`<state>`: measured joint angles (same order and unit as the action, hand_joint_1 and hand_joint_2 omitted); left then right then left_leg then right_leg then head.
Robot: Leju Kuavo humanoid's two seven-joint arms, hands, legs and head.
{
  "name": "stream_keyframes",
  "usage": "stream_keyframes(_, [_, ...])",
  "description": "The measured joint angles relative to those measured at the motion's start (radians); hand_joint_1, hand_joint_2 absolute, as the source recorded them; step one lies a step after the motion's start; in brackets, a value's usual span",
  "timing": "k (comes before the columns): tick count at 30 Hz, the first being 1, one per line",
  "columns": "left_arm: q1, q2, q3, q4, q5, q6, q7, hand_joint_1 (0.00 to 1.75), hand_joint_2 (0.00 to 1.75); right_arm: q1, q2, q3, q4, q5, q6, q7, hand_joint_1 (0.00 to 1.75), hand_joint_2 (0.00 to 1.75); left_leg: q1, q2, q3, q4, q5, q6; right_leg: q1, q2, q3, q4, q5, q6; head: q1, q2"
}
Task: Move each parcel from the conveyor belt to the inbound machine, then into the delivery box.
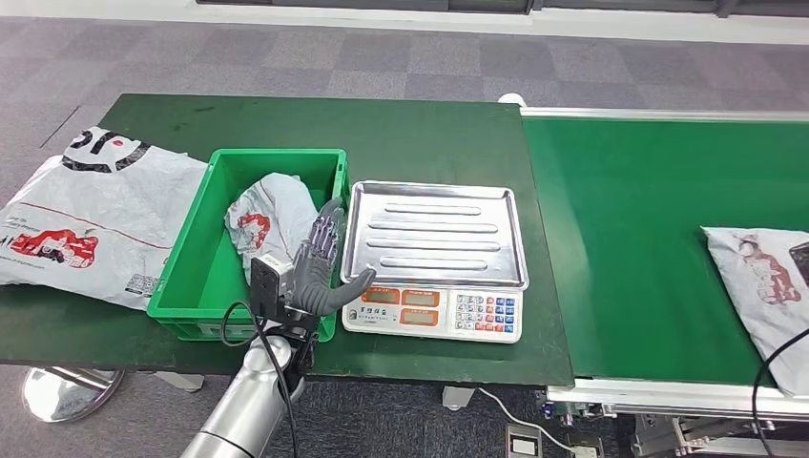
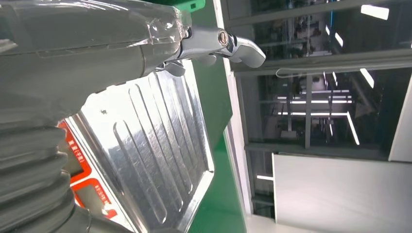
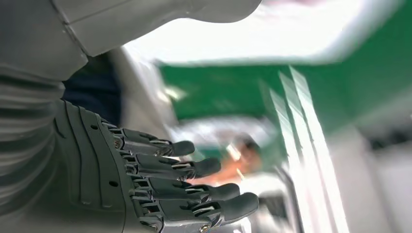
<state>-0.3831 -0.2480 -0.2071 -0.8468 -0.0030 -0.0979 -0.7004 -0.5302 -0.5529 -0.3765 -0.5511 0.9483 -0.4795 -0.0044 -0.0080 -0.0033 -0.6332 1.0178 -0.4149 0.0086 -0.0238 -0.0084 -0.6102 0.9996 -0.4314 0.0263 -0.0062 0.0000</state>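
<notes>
- Risk, judged from the layout: left hand (image 1: 320,272) hanging over the near right corner of the green crate (image 1: 181,277), thumb stretched toward the scale (image 1: 434,260); a careless pull-away could knock the crate wall or nudge the steel weighing tray (image 1: 434,232).
- Further risk: crumpled parcel in the crate (image 1: 270,218) lying high against the inner wall, so trailing fingers could catch the loose plastic and drag it back out.
- Further risk: next parcel on the belt (image 1: 763,286) lying at the far right of the conveyor belt (image 1: 630,248), partly cut off by the picture edge; a long reach, and a slippery bag could slide or fold under a poor grasp.
- Left hand: fingers spread and upright, nothing held; crated parcel just beside the fingertips, no clear contact.
- Right hand (image 3: 160,189): fingers extended and apart in the blurred right wrist view, nothing visibly held; closeness to the belt parcel impossible to tell.
- Large flat bag (image 1: 91,215) lying on the table left of the crate, well apart from the left hand.
- Weighing tray bare.
</notes>
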Motion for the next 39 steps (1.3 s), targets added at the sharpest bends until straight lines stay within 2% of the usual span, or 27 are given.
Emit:
stream_keyframes(3, [-0.004,0.003,0.000,0.006,0.008,-0.018,0.000,0.00,1.75,-0.009,-0.014,0.002,0.052,0.042,0.117,0.095,0.00,1.75,0.000,-0.001,0.000,0.000,0.000,0.000,0.000,-0.002,0.000,0.000,0.000,0.000,0.000,0.000])
stream_keyframes(6, [-0.007,0.004,0.000,0.008,0.012,-0.025,0.000,0.00,1.75,-0.015,-0.027,0.004,0.103,0.055,0.189,0.147,0.00,1.75,0.000,-0.002,0.000,0.000,0.000,0.000,0.000,-0.002,0.000,0.000,0.000,0.000,0.000,0.000])
stream_keyframes(10, [-0.008,0.005,0.000,0.008,0.015,-0.026,0.000,0.00,1.75,-0.016,-0.036,0.005,0.136,0.059,0.212,0.161,0.00,1.75,0.000,-0.001,0.000,0.000,0.000,0.000,0.000,-0.001,0.000,0.000,0.000,0.000,0.000,0.000])
stream_keyframes(15, [-0.009,0.005,0.000,0.004,-0.004,-0.002,0.000,0.00,1.75,-0.001,-0.039,0.010,0.162,0.072,0.377,0.216,0.00,1.75,0.000,-0.002,0.000,0.000,0.000,0.000,0.000,-0.002,0.000,0.000,-0.001,0.000,0.000,0.000])
stream_keyframes(20, [-0.014,0.006,-0.004,0.003,-0.020,0.016,0.000,0.00,1.75,0.028,-0.028,0.018,0.178,0.090,0.463,0.215,0.00,1.75,0.000,-0.002,0.000,0.000,0.000,0.000,0.000,-0.002,0.000,0.000,-0.001,0.000,0.000,0.000])
stream_keyframes(26, [-0.021,0.008,-0.011,0.004,-0.016,0.029,0.000,0.00,1.75,0.077,0.003,0.031,0.188,0.103,0.497,0.210,0.00,1.75,0.001,-0.002,0.000,0.000,0.000,0.000,0.000,-0.002,0.001,0.000,-0.001,0.000,0.000,0.000])
stream_keyframes(39, [-0.024,0.011,-0.025,0.011,-0.018,0.047,0.000,0.00,1.75,0.093,0.043,0.058,0.188,0.138,0.504,0.245,0.00,1.75,0.001,-0.002,0.000,0.000,0.000,0.000,0.001,-0.003,0.001,0.000,-0.001,0.000,0.000,0.000])
